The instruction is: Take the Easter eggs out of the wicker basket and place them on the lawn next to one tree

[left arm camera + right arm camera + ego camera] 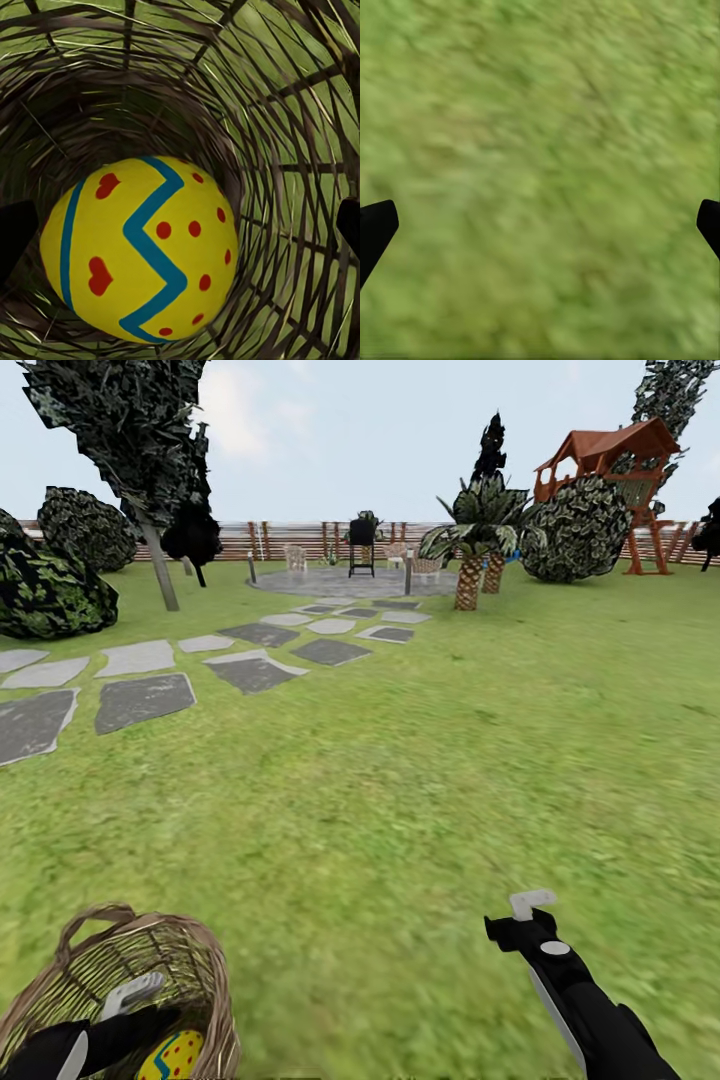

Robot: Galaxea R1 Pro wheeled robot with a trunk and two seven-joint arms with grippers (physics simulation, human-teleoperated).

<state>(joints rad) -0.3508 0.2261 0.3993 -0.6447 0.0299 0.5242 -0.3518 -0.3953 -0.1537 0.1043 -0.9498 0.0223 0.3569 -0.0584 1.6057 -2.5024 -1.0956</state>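
1. While the robot stood on the lawn (420,780), the wide grass ran from the wicker basket (195,960) out to the fence (300,540) far beyond it; the grey stepping stones (145,700) lay well beyond the basket, and a slim-trunked tree (160,565) stood farther off past those stones.
2. The wicker basket sat upright on the grass, light brown weave, loop handle at the rim; the left arm reached down into it from above.
3. The left gripper (180,225) was inside the basket, fingertips spread wide at either side of the egg, not yet closed on it.
4. The right gripper (540,225) hung over bare grass well to the side of the basket, jaws wide, holding nothing.
5. One Easter egg (142,251) lay at the bottom of the basket, close against the woven wall; yellow, blue zigzag, red dots and hearts. Whether other eggs were in the basket, I could not tell.
6. Handling judgement: the egg looked smooth, hard and rounded, likely light and slippery, prone to squirting out of a pinch. Best hold was across its widest middle, fingertips on opposite sides, squeezed gently. The wicker looked stiff but springy, so fingers could snag on the wall.
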